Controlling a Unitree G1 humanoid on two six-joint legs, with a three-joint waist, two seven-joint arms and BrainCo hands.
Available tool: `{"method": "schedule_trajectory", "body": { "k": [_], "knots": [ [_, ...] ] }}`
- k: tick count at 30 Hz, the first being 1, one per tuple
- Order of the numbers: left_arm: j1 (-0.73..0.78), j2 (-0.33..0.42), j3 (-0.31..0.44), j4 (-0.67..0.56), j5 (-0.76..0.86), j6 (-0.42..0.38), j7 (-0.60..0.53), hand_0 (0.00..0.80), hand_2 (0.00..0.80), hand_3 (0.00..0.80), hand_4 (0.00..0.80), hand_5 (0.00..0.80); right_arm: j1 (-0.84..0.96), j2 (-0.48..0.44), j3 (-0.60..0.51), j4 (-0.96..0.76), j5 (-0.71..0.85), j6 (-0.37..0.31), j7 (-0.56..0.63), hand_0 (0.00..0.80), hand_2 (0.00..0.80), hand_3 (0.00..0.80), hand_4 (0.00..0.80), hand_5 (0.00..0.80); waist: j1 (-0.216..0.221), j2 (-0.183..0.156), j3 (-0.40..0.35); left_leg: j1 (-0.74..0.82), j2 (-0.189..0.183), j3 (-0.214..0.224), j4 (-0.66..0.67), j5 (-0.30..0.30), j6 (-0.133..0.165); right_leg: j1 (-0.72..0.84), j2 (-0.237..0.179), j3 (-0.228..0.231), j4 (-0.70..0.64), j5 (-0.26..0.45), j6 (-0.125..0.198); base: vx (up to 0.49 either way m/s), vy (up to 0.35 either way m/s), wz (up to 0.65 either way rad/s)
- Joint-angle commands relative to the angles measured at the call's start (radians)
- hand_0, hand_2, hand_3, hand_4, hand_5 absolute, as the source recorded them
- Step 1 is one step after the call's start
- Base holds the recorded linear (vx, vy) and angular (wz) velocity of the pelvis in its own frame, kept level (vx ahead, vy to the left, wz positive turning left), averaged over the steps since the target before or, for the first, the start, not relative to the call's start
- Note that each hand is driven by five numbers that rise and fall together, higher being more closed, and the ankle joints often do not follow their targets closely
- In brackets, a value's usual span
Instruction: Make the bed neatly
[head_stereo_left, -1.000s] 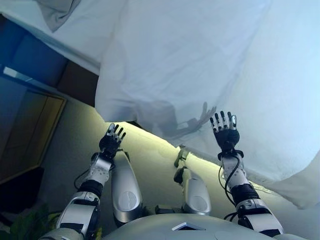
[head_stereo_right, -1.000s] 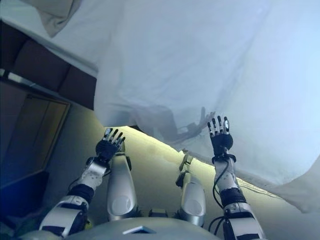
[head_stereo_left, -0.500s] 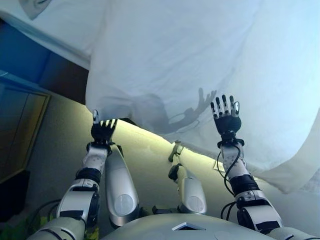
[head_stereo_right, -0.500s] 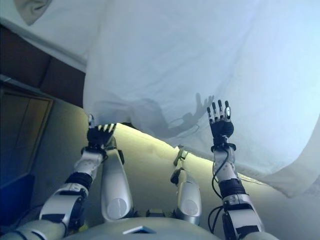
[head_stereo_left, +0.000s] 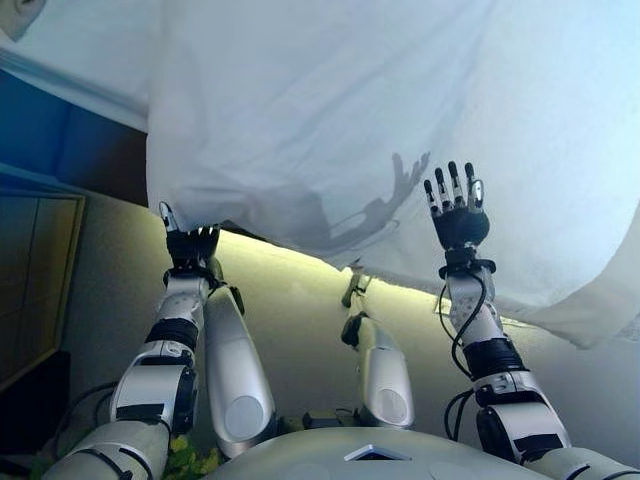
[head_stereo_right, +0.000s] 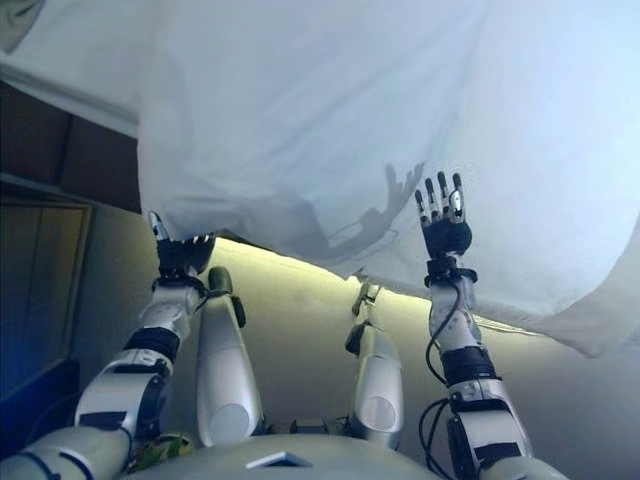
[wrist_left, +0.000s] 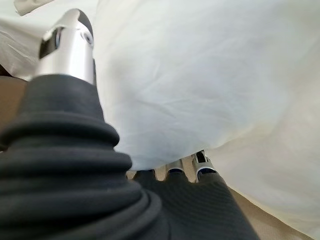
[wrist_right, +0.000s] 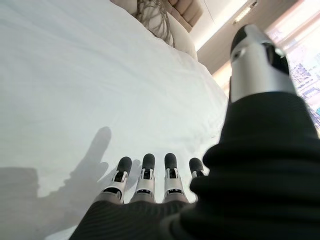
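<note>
A white duvet (head_stereo_left: 330, 120) covers the bed and hangs over its near side. My left hand (head_stereo_left: 190, 245) is at the duvet's lower left corner. Its fingers (wrist_left: 200, 162) reach straight under the hem and the thumb (wrist_left: 70, 42) sticks out above the cloth, not pinching it. My right hand (head_stereo_left: 458, 212) is open with straight, spread fingers (wrist_right: 145, 175), held up just in front of the hanging duvet (wrist_right: 75, 75) and casting a shadow on it.
A dark brown bed side (head_stereo_left: 70, 140) shows left of the duvet, with a wooden panel (head_stereo_left: 40, 270) below it. The pale lit floor runs under the hem. A pillow (wrist_right: 180, 35) lies at the far end of the bed.
My left hand has moved down and left to the duvet's corner and slid its fingers under the hem. My right hand has risen a little. The view has shifted.
</note>
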Motion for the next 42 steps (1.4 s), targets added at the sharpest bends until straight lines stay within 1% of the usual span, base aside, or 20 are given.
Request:
{"method": "schedule_trajectory", "body": {
  "k": [1, 3, 4, 5, 6, 9, 15, 21, 27, 31, 36, 40, 42],
  "knots": [
    [-0.089, 0.035, 0.013, 0.014, 0.003, -0.014, -0.031, 0.0, 0.0, 0.0, 0.0, 0.0, 0.011, -0.049, -0.117, -0.1, -0.02, -0.008, 0.002, 0.0, 0.0, 0.0, 0.0, 0.0, -0.015, 0.0, -0.015, -0.113, -0.02, -0.071, -0.075, 0.184, -0.05, 0.118, -0.092, 0.054, 0.042, -0.113, 0.082, -0.018, 0.058, 0.03],
    [-0.098, 0.044, 0.013, 0.021, 0.022, -0.022, -0.028, 0.0, 0.0, 0.0, 0.0, 0.0, 0.008, -0.051, -0.119, -0.1, -0.02, -0.001, -0.003, 0.0, 0.0, 0.0, 0.0, 0.0, -0.02, 0.003, -0.015, -0.109, -0.019, -0.065, -0.074, 0.182, -0.049, 0.113, -0.094, 0.055, 0.047, -0.113, 0.081, -0.005, 0.054, 0.03],
    [-0.102, 0.048, 0.013, 0.022, 0.027, -0.029, -0.025, 0.198, 0.198, 0.198, 0.198, 0.198, 0.009, -0.05, -0.119, -0.1, -0.02, 0.0, -0.003, 0.0, 0.0, 0.0, 0.0, 0.0, -0.022, 0.005, -0.014, -0.105, -0.019, -0.062, -0.076, 0.182, -0.048, 0.112, -0.095, 0.056, 0.048, -0.113, 0.08, 0.004, 0.044, 0.01],
    [-0.106, 0.053, 0.016, 0.024, 0.033, -0.033, -0.02, 0.659, 0.659, 0.659, 0.659, 0.659, 0.009, -0.05, -0.122, -0.1, -0.02, 0.004, -0.002, 0.0, 0.0, 0.0, 0.0, 0.0, -0.024, 0.006, -0.013, -0.099, -0.019, -0.059, -0.079, 0.182, -0.048, 0.113, -0.096, 0.057, 0.048, -0.112, 0.079, 0.008, 0.037, 0.01],
    [-0.109, 0.061, 0.019, 0.025, 0.043, -0.039, -0.018, 0.8, 0.8, 0.8, 0.8, 0.8, 0.01, -0.051, -0.123, -0.1, -0.018, 0.008, -0.003, 0.0, 0.0, 0.0, 0.0, 0.0, -0.026, 0.008, -0.013, -0.093, -0.019, -0.056, -0.081, 0.182, -0.048, 0.115, -0.097, 0.057, 0.048, -0.111, 0.078, 0.0, 0.0, 0.0],
    [-0.117, 0.086, 0.024, 0.019, 0.07, -0.043, 0.006, 0.8, 0.8, 0.8, 0.8, 0.8, 0.016, -0.053, -0.119, -0.106, -0.013, 0.01, -0.006, 0.0, 0.0, 0.0, 0.0, 0.0, -0.027, 0.013, -0.012, -0.077, -0.02, -0.047, -0.084, 0.179, -0.046, 0.12, -0.098, 0.058, 0.052, -0.111, 0.074, 0.003, 0.008, -0.02],
    [-0.123, 0.113, 0.037, 0.045, 0.105, -0.039, 0.01, 0.8, 0.8, 0.8, 0.8, 0.8, 0.014, -0.056, -0.103, -0.1, -0.009, 0.01, -0.019, 0.0, 0.0, 0.0, 0.0, 0.0, -0.029, 0.022, -0.011, -0.043, -0.022, -0.039, -0.091, 0.171, -0.043, 0.126, -0.102, 0.061, 0.067, -0.117, 0.069, 0.015, 0.027, -0.07],
    [-0.066, 0.106, 0.056, 0.056, 0.113, -0.043, -0.012, 0.8, 0.8, 0.8, 0.8, 0.8, 0.025, -0.053, -0.102, -0.086, -0.01, -0.002, -0.003, 0.0, 0.0, 0.0, 0.0, 0.0, -0.015, 0.029, -0.008, -0.003, -0.025, -0.04, -0.116, 0.169, -0.042, 0.143, -0.098, 0.054, 0.066, -0.118, 0.07, 0.002, 0.006, -0.01],
    [-0.012, 0.107, 0.087, 0.082, 0.174, -0.07, -0.007, 0.8, 0.8, 0.8, 0.8, 0.8, 0.032, -0.068, -0.107, -0.089, -0.011, -0.005, 0.004, 0.0, 0.0, 0.0, 0.0, 0.0, 0.002, 0.032, -0.005, 0.018, -0.028, -0.045, -0.138, 0.175, -0.042, 0.154, -0.097, 0.043, 0.072, -0.125, 0.072, 0.0, 0.0, 0.0],
    [0.028, 0.142, 0.123, 0.098, 0.235, -0.085, 0.023, 0.8, 0.8, 0.8, 0.8, 0.8, 0.04, -0.081, -0.111, -0.085, -0.008, -0.011, 0.014, 0.0, 0.0, 0.0, 0.0, 0.0, 0.017, 0.039, 0.0, 0.027, -0.031, -0.05, -0.144, 0.176, -0.041, 0.157, -0.1, 0.032, 0.083, -0.128, 0.073, 0.016, 0.016, 0.04],
    [0.065, 0.201, 0.198, 0.135, 0.271, -0.082, 0.057, 0.8, 0.8, 0.8, 0.8, 0.8, 0.043, -0.103, -0.114, -0.068, 0.006, -0.018, 0.021, 0.0, 0.0, 0.0, 0.0, 0.0, 0.033, 0.052, 0.008, 0.045, -0.04, -0.053, -0.147, 0.174, -0.041, 0.159, -0.109, 0.026, 0.103, -0.131, 0.073, 0.021, 0.03, 0.11],
    [0.071, 0.237, 0.222, 0.149, 0.352, -0.104, 0.125, 0.8, 0.8, 0.8, 0.8, 0.8, 0.04, -0.12, -0.108, -0.061, 0.018, -0.031, 0.025, 0.0, 0.0, 0.0, 0.0, 0.0, 0.043, 0.06, 0.011, 0.051, -0.048, -0.053, -0.149, 0.173, -0.039, 0.159, -0.117, 0.021, 0.114, -0.134, 0.074, 0.002, 0.012, 0.03],
    [0.075, 0.258, 0.247, 0.158, 0.345, -0.115, 0.144, 0.8, 0.8, 0.8, 0.8, 0.8, 0.042, -0.127, -0.111, -0.064, 0.019, -0.031, 0.021, 0.0, 0.0, 0.0, 0.0, 0.0, 0.046, 0.064, 0.011, 0.055, -0.051, -0.054, -0.148, 0.171, -0.039, 0.16, -0.12, 0.02, 0.118, -0.135, 0.075, 0.003, 0.023, 0.05]
  ]
}}
